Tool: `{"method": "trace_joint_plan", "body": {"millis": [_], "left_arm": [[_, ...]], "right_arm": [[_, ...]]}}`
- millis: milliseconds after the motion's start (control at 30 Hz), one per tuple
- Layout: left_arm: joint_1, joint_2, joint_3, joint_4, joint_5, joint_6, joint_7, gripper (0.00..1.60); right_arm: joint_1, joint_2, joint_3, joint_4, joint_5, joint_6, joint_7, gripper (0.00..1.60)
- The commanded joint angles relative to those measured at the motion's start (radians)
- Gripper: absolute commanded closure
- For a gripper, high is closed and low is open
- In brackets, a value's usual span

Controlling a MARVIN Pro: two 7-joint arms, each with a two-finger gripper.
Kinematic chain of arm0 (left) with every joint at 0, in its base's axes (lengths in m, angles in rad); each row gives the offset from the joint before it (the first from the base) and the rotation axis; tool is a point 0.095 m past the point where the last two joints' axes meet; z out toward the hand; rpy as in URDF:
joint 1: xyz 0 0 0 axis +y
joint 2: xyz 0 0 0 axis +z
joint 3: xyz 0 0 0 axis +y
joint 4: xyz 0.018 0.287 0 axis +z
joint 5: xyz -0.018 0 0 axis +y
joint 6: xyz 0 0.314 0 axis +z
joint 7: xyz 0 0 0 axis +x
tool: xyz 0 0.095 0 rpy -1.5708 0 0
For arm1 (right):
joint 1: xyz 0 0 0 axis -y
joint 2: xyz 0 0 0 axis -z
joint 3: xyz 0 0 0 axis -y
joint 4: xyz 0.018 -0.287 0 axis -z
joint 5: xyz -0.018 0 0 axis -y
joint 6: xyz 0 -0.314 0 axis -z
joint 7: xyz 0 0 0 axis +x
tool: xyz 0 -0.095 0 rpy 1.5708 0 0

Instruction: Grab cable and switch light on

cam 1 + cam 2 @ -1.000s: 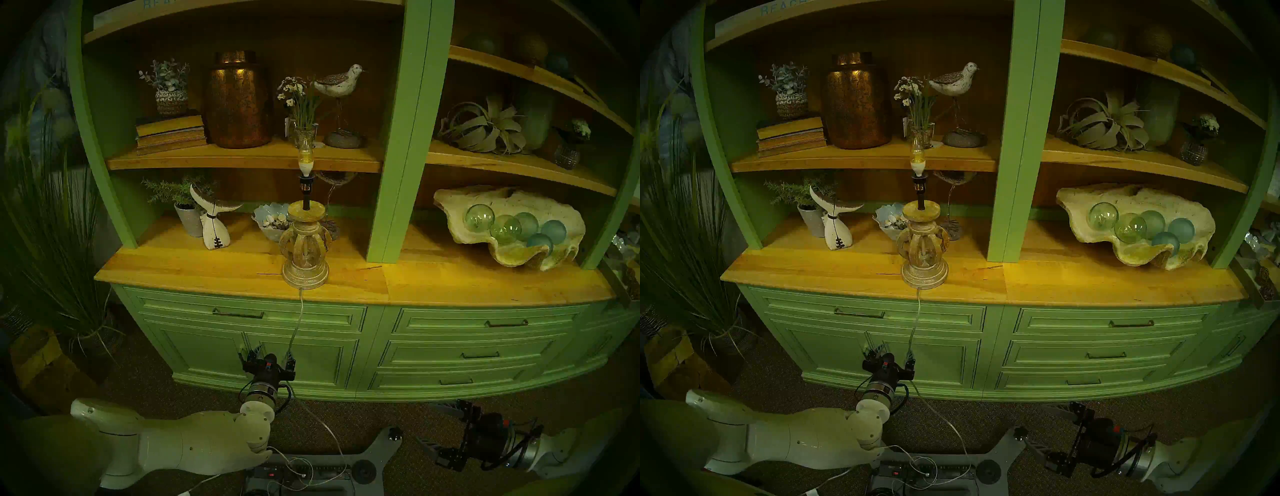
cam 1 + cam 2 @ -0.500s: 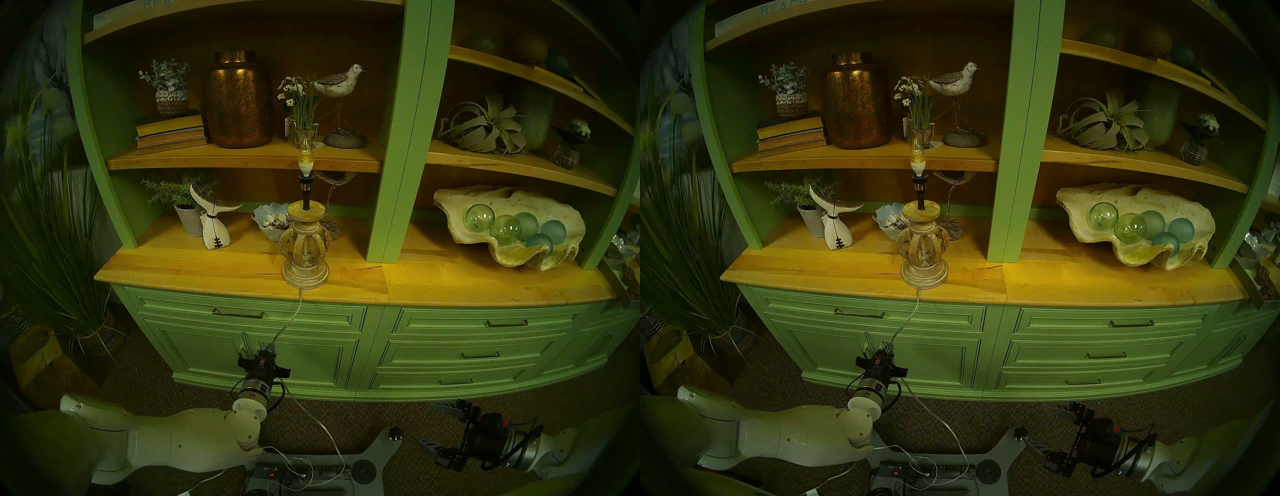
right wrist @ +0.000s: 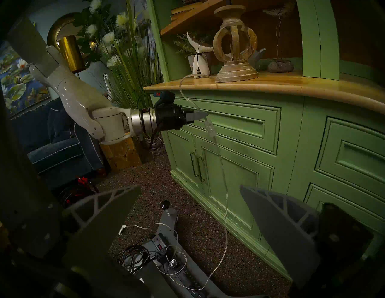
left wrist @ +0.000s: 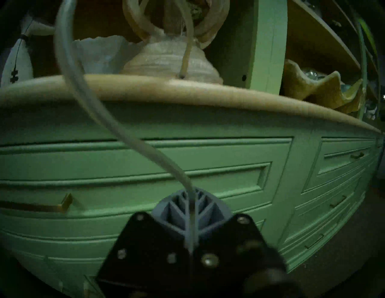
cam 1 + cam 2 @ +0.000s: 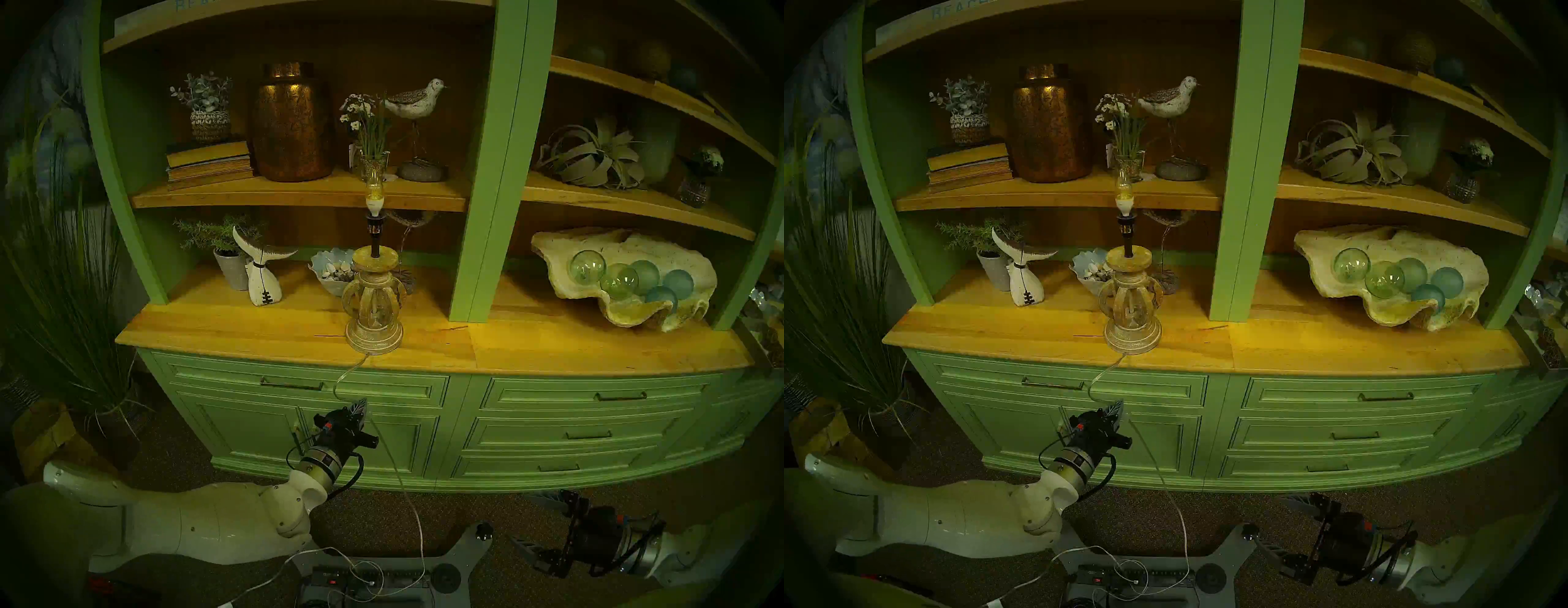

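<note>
The lamp (image 5: 373, 314) stands at the front edge of the wooden counter, with a whitewashed openwork base, a black stem and a bare bulb (image 5: 373, 191) that shows no bright glow. It also shows in the other views (image 5: 1132, 314) (image 4: 170, 60) (image 3: 234, 47). The clear cable (image 5: 399, 467) (image 5: 1166, 479) (image 4: 116, 129) (image 3: 224, 176) leaves the base, loops over the counter edge and runs down to the floor. My left gripper (image 5: 359, 406) (image 5: 1116, 408) (image 4: 190, 199) (image 3: 201, 115) is shut on the cable in front of the drawer. The switch lump (image 3: 209, 127) hangs just below its fingertips. My right gripper (image 5: 528, 522) (image 5: 1278, 524) (image 3: 189, 187) is open and empty, low at the right.
The green cabinet (image 5: 551, 424) has drawers with metal handles (image 5: 292, 384). A power strip (image 5: 365, 579) and tangled cords lie on my base on the floor, with a thicker white cord (image 5: 259, 584) running left. A potted grass (image 5: 72, 297) stands at the left. A whale-tail figure (image 5: 263, 276) and a shell bowl (image 5: 335, 271) stand behind the lamp.
My left gripper was open around the cable, then shut on it and moved up and to the right. The cable above it now bows into a slack loop. The right arm has not moved.
</note>
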Motion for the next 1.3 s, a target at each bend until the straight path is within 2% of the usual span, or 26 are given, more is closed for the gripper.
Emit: {"method": "trace_joint_plan", "body": {"millis": [0,300,333,367,500,567,667,767,867,1033,1167,1233,1267], "left_arm": [[-0.07,0.096,-0.02,-0.1,-0.061,-0.052,-0.124,1.6],[-0.084,0.172,0.013,-0.16,-0.126,-0.099,-0.273,1.6],[-0.086,0.184,0.017,-0.165,-0.13,-0.103,-0.309,1.6],[-0.091,0.19,0.025,-0.174,-0.13,-0.103,-0.298,1.6],[-0.111,0.219,0.03,-0.197,-0.172,-0.092,-0.377,1.6],[-0.133,0.234,0.034,-0.211,-0.184,-0.062,-0.424,1.6],[-0.163,0.229,0.044,-0.227,-0.199,0.019,-0.466,1.6],[-0.18,0.212,0.039,-0.228,-0.195,0.065,-0.506,1.6],[-0.185,0.188,0.03,-0.226,-0.16,0.062,-0.515,1.6],[-0.186,0.175,0.028,-0.223,-0.171,0.077,-0.558,1.6],[-0.187,0.194,0.028,-0.204,-0.2,0.066,-0.653,1.6],[-0.202,0.215,0.052,-0.214,-0.18,0.045,-0.656,1.6],[-0.193,0.218,0.037,-0.197,-0.181,0.033,-0.694,1.6]], "right_arm": [[0.003,0.003,0.004,-0.01,0.001,-0.004,0.001,0.0],[0.003,0.003,0.004,-0.01,0.001,-0.004,0.001,0.0],[0.003,0.003,0.004,-0.009,0.001,-0.004,0.001,0.0],[0.003,0.003,0.004,-0.01,0.001,-0.004,0.001,0.0],[0.003,0.003,0.004,-0.01,0.001,-0.004,0.001,0.0],[0.003,0.004,0.004,-0.01,0.001,-0.004,0.001,0.0],[0.003,0.004,0.004,-0.011,0.001,-0.005,0.0,0.0],[0.003,0.005,0.004,-0.011,0.001,-0.005,0.0,0.0],[0.003,0.005,0.004,-0.011,0.001,-0.005,0.0,0.0],[0.002,0.005,0.003,-0.012,0.002,-0.005,0.0,0.0],[0.002,0.006,0.003,-0.013,0.002,-0.005,-0.001,0.0],[0.002,0.006,0.003,-0.013,0.002,-0.005,-0.001,0.0],[0.002,0.006,0.003,-0.013,0.002,-0.005,-0.001,0.0]]}}
